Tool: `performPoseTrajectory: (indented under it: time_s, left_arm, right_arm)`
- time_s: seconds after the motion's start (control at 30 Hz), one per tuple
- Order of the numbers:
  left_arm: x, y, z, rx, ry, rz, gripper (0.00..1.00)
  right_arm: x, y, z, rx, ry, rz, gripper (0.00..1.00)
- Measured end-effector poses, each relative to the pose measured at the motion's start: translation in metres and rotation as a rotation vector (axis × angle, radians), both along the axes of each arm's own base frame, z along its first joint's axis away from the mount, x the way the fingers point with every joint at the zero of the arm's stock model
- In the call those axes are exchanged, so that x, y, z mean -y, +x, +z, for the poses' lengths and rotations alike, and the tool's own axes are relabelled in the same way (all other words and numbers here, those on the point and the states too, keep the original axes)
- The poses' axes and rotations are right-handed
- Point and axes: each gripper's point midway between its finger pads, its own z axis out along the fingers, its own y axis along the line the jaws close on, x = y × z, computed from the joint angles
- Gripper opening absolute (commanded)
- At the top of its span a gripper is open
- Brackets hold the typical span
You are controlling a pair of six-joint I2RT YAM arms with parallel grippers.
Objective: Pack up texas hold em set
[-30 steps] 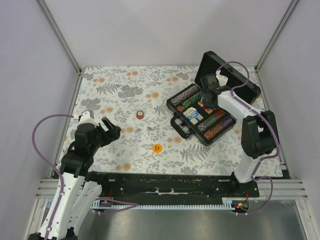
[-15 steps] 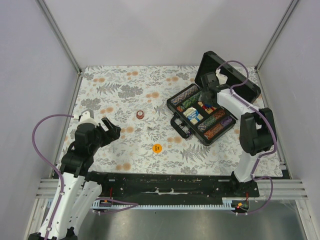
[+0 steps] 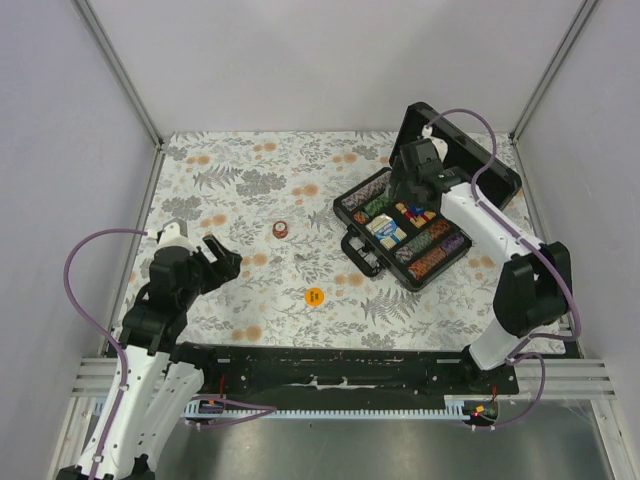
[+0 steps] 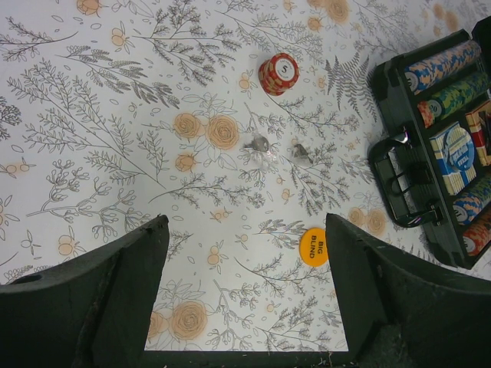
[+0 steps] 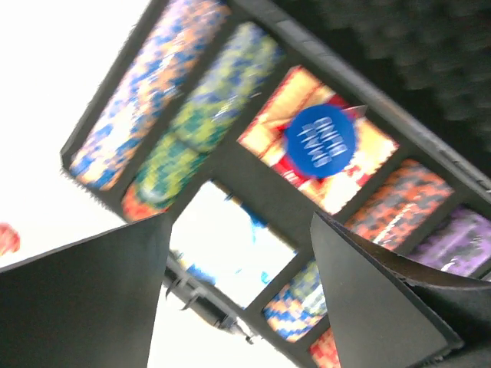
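Case (image 4: 382,92) holds chip rows (image 3: 432,250), decks (image 4: 451,153), blue disc (image 5: 320,141).

The overhead view faces down on the table (image 3: 230,160); both wrist views look down closely, sharing the case (image 4: 386,100).

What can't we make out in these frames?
- Right wrist: motion blur. The compartment below the blue disc is washed out white.
- Top: the right gripper covers part of the case's far side.
- Left wrist: the case is cut off by the right edge, and two metal bits are too small to identify.
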Motion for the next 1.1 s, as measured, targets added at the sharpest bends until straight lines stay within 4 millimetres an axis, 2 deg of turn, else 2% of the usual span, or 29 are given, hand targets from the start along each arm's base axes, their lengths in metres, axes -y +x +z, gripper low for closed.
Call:
performPoseTrajectory:
  time_s: [0.1,0.2,0.23,0.37,0.47,0.53,0.7,0.97,1.1]
  left_arm:
    - [0.000,0.000,0.001,0.004,-0.001,0.000,0.88]
    - [0.000,-0.001,0.003,0.015,-0.003,0.000,0.88]
    - [0.000,-0.001,0.004,0.018,-0.004,0.000,0.88]
    - [0.000,-0.002,0.006,0.031,-0.007,0.000,0.88]
    - [-0.001,-0.003,0.007,0.036,-0.007,0.000,0.88]
    - [0.000,-0.003,0.008,0.040,-0.009,-0.001,0.88]
    - [-0.001,-0.004,0.009,0.047,-0.010,-0.001,0.88]
    - [0.000,-0.004,0.009,0.046,-0.009,-0.004,0.88]
    - [0.000,-0.004,0.009,0.046,-0.009,-0.003,0.88]
  right_arm:
    - [-0.039,-0.017,0.018,0.024,0.031,0.136,0.83]
    - [-0.092,-0.044,0.018,0.001,0.057,0.317,0.83]
    - [-0.112,-0.058,0.014,-0.023,0.065,0.387,0.83]
    - [-0.170,-0.108,-0.008,-0.133,0.076,0.584,0.85]
    - [-0.205,-0.139,-0.029,-0.213,0.054,0.689,0.87]
    - [-0.221,-0.158,-0.043,-0.259,0.035,0.736,0.90]
    - [-0.239,-0.182,-0.072,-0.345,-0.018,0.769,0.94]
    - [-0.252,-0.190,-0.100,-0.409,-0.068,0.776,0.94]
    - [-0.250,-0.193,-0.117,-0.445,-0.093,0.774,0.92]
